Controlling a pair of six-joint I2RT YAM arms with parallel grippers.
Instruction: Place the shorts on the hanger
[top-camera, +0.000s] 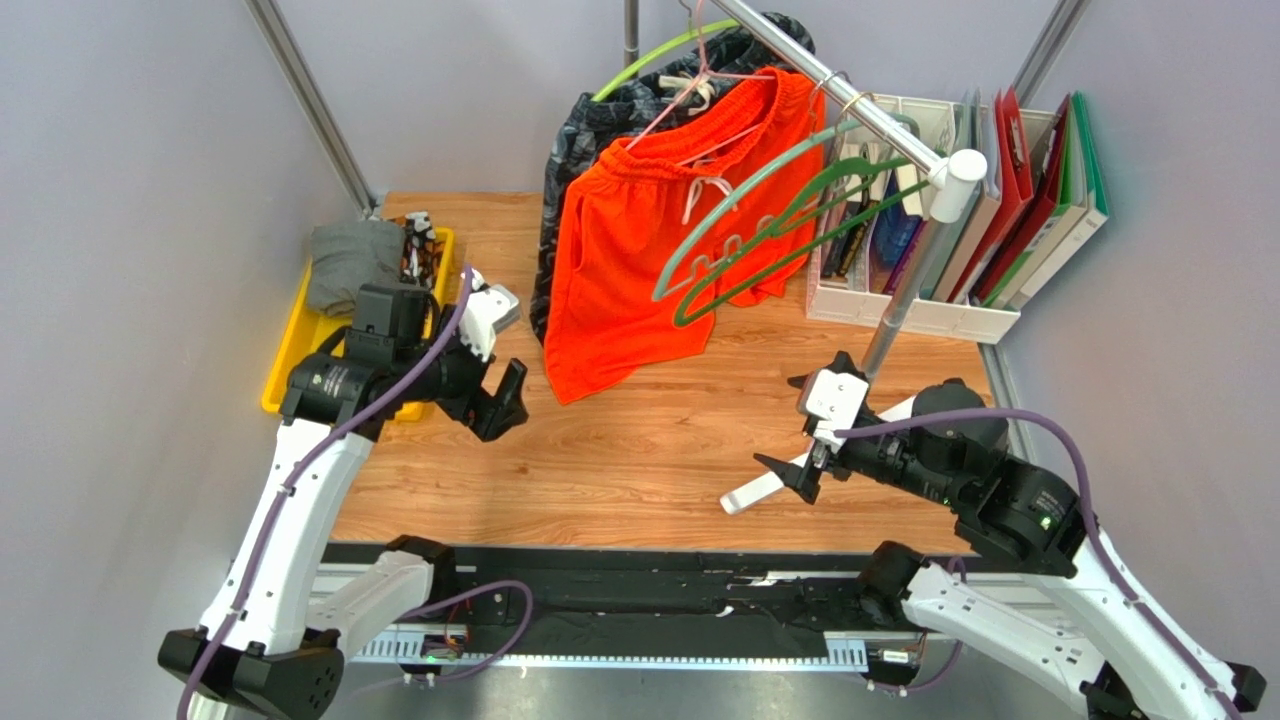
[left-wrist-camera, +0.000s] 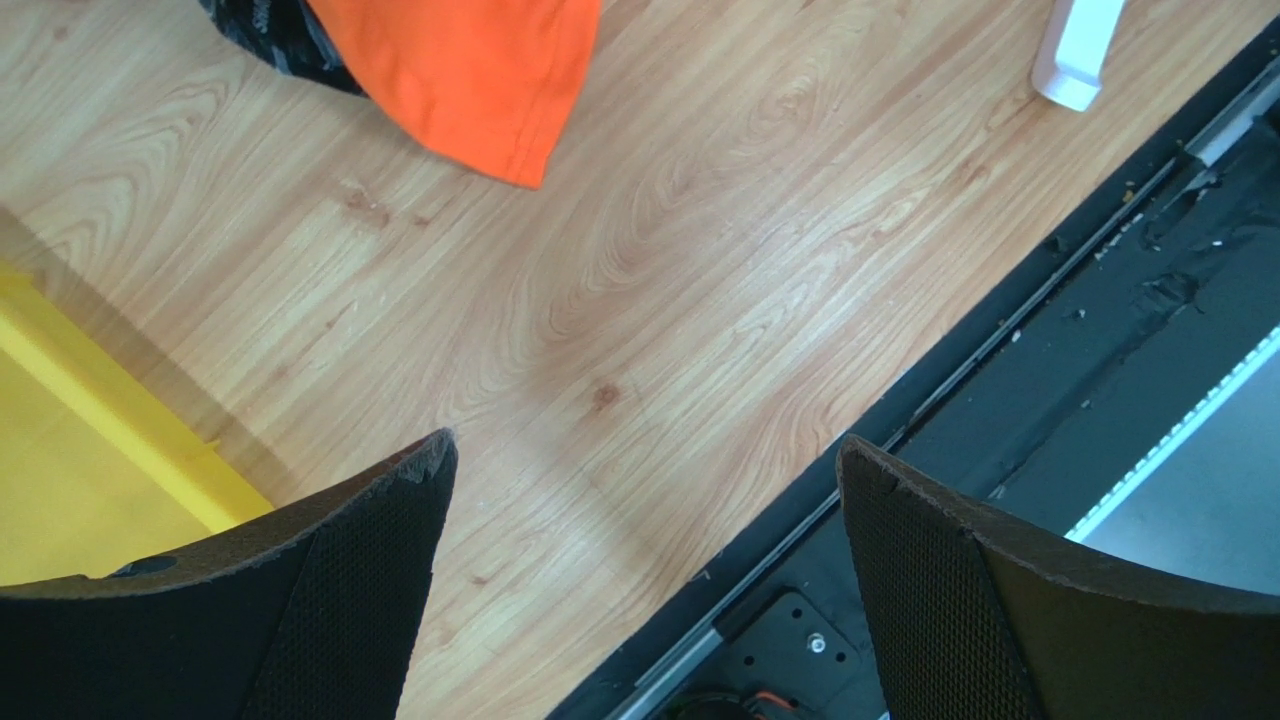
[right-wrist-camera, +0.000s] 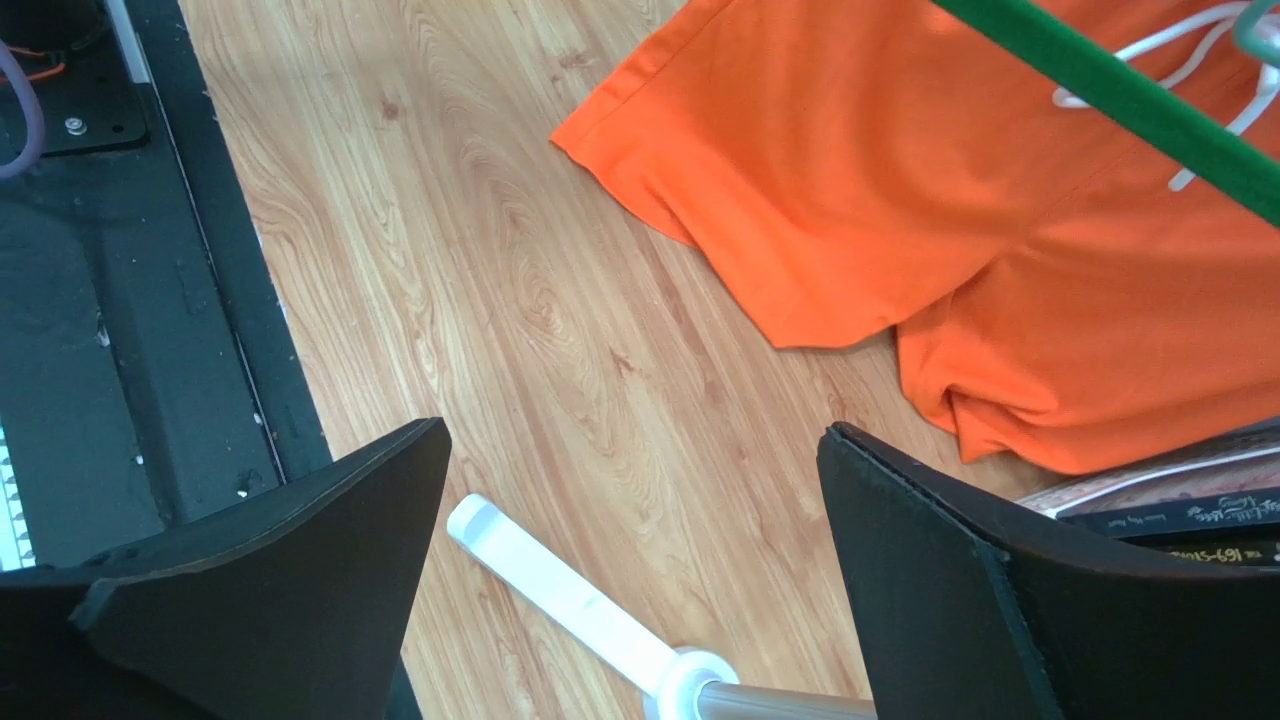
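The orange-red shorts (top-camera: 631, 263) hang from the metal rail (top-camera: 842, 98) at the back, and their lower hem reaches the wooden table (top-camera: 646, 450). The pink hanger (top-camera: 679, 102) shows as thin wire at the waistband, up by the rail. My left gripper (top-camera: 504, 402) hovers open just left of the hem, with nothing between its fingers. The left wrist view shows only a hem corner (left-wrist-camera: 466, 75) beyond that open gripper (left-wrist-camera: 646, 465). My right gripper (top-camera: 792, 477) is open and empty over the rack's white foot (right-wrist-camera: 564, 593), with the shorts (right-wrist-camera: 932, 195) lying ahead of the gripper (right-wrist-camera: 631, 443).
Two green hangers (top-camera: 781, 210) hang on the rail in front of the shorts. A black patterned garment (top-camera: 579, 150) hangs behind. A yellow bin (top-camera: 293, 353) with grey cloth (top-camera: 353, 255) sits at the left. A white file box (top-camera: 902, 308) of binders stands at the right, beside the rack pole (top-camera: 887, 330).
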